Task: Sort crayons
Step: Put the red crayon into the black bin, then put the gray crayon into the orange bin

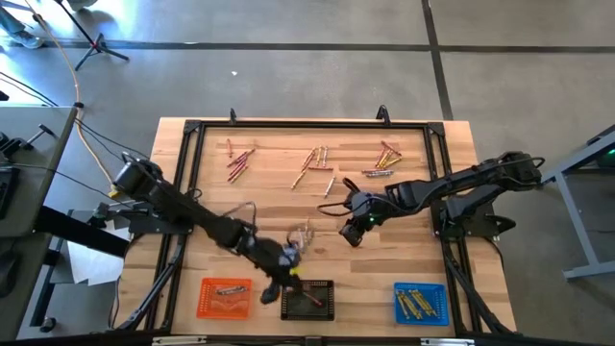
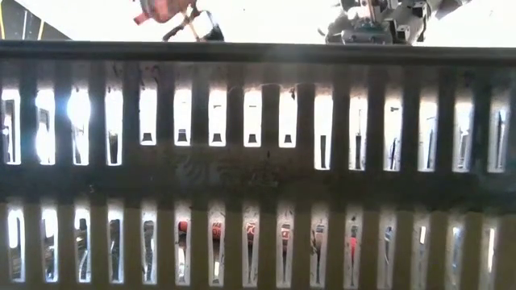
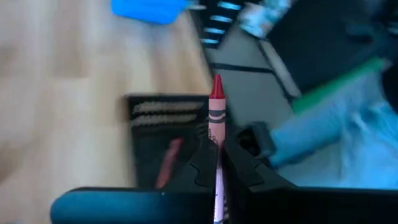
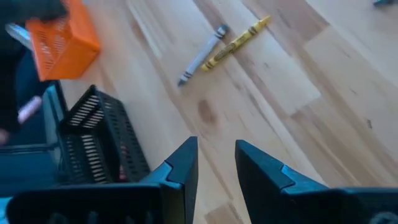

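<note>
Left wrist view: left hand [image 3: 216, 163] clamps red crayon [image 3: 215, 118].

The left arm reaches diagonally across the table toward its near edge, and the left gripper [image 3: 217, 163] has its fingers clamped together on a thin stick. The right arm stretches in from the right side toward the middle, and the right gripper [image 4: 216, 163] hangs with fingers parted, empty.

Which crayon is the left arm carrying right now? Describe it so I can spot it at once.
Find the black tray, the middle of three along the table's near edge. The left gripper hangs at its rim, shut on a red crayon whose tip points out past the fingers. It is the only crayon off the table; another red one lies in the tray.
</note>
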Robot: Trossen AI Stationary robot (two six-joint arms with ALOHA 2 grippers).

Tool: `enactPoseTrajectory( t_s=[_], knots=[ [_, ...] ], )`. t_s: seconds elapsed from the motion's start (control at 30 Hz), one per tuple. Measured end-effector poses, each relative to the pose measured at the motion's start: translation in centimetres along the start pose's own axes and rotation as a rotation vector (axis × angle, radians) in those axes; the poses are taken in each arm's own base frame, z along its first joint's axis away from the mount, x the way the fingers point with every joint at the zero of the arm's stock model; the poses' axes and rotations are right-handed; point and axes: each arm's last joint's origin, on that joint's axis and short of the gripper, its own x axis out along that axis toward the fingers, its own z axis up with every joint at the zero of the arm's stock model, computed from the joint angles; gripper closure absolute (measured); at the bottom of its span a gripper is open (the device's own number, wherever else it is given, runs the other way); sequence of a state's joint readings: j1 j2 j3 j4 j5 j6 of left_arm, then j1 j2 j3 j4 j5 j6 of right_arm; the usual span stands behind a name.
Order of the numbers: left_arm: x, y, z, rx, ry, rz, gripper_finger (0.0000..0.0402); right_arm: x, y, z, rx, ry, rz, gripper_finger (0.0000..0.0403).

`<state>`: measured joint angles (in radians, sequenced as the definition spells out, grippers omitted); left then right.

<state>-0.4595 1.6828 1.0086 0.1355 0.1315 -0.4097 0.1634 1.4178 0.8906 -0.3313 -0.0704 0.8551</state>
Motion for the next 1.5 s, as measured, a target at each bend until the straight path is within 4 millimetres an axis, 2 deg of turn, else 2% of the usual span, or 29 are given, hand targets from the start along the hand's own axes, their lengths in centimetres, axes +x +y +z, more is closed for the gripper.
enactPoseTrajectory(
  t_s=[0.2,0.27,0.47,0.73,0.97,1.07,1.2,1.37,1.5],
  knots=[
    [1.9,-0.5,-0.8,0.077,0.125,0.006,0.0393,0.1,1.1,-0.7,-0.003,-0.029,0.027,0.0311],
    [2.7,-0.5,-0.6,0.08,0.112,0.005,0.0387,0.1,1.4,-1.1,-0.016,-0.037,0.026,0.0311],
    [2.8,-0.4,-1.1,0.01,0.148,0.031,0.036,0.1,2.1,-1.7,0.005,-0.038,0.042,0.0311],
    [2.7,-1.7,-1.1,-0.014,0.136,-0.002,0.032,0.1,2.8,-3.1,0.021,0.0,0.041,0.0311],
    [2.6,-1.8,-1.0,-0.009,0.113,0.017,0.031,0.0,3.4,-4.4,0.012,-0.011,0.016,0.0311],
    [2.6,-1.1,-0.8,-0.042,0.089,0.086,0.0312,0.0,3.4,-4.6,0.017,-0.012,-0.003,0.0311],
    [2.3,0.8,0.0,-0.155,0.032,0.208,0.0312,0.0,2.8,-4.5,0.044,-0.025,-0.067,0.0311],
    [1.7,3.8,0.6,-0.207,-0.005,0.402,0.0312,0.0,1.4,-4.4,0.03,0.02,-0.174,0.0311],
    [0.6,6.7,0.0,-0.406,0.032,0.613,0.0312,-0.3,0.3,-4.7,-0.012,0.083,-0.276,0.0311]
  ],
)
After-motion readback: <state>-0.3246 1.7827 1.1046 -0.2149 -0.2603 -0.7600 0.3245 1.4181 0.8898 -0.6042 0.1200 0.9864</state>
